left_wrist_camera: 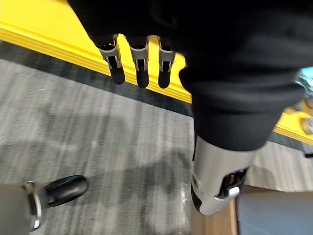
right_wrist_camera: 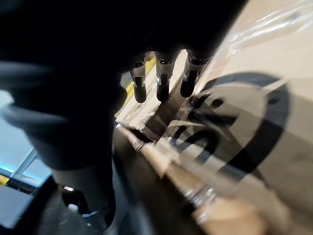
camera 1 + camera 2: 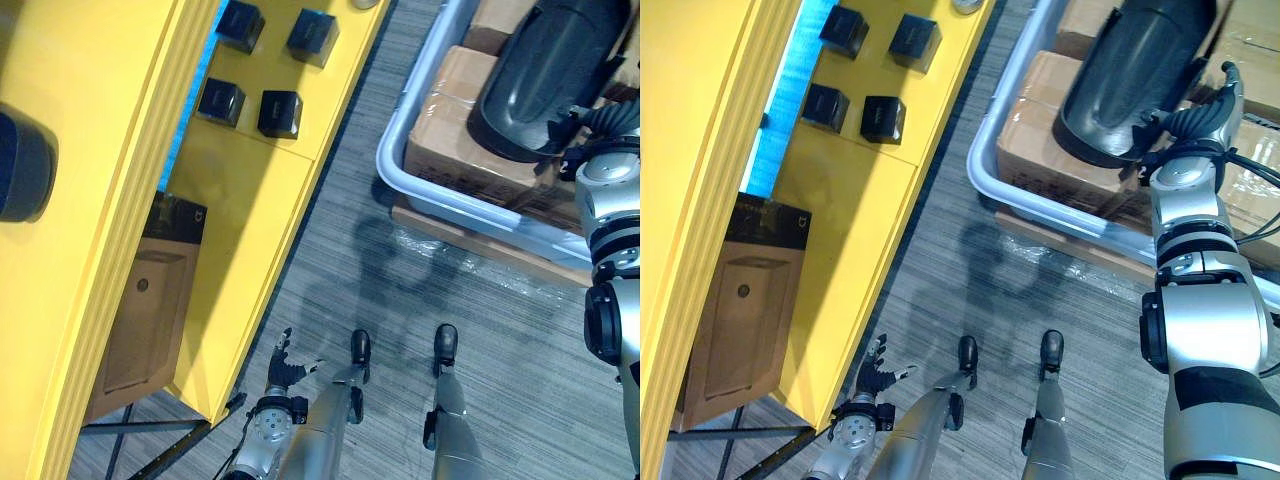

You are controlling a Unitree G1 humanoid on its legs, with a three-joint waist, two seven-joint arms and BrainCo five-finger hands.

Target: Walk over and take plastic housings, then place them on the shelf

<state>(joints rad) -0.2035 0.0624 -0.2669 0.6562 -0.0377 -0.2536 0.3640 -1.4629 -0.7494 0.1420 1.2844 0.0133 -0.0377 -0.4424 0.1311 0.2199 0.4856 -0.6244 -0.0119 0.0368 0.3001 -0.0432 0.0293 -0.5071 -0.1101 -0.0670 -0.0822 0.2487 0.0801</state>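
A large dark plastic housing lies hollow side up on cardboard boxes inside a pale grey tub at the right. My right hand rests at the housing's near right edge. In the right wrist view its fingers are straight over a printed carton and it is open, with a dark edge beside the thumb. My left hand hangs open low beside the yellow shelf, its fingers straight above the floor.
Several small black boxes sit on the yellow shelf's surface. A brown carton stands on it at the lower left. The tub rests on a wrapped wooden pallet. Grey carpet lies between shelf and tub.
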